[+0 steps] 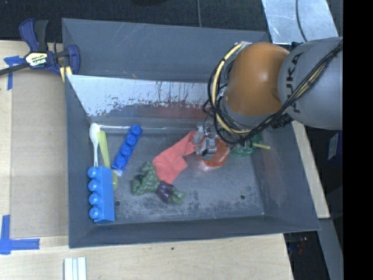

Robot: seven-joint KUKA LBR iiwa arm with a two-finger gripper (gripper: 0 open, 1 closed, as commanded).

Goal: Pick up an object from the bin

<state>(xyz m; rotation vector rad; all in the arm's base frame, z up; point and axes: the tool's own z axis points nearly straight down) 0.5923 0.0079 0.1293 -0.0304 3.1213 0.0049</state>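
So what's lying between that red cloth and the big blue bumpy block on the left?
In the camera view, a green and purple toy figure lies on the bin floor between the red cloth and the blue bumpy block, nearer the cloth.

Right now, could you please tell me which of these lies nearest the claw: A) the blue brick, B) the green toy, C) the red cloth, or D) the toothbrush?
C: the red cloth reaches up to the claw, while the others lie farther left.
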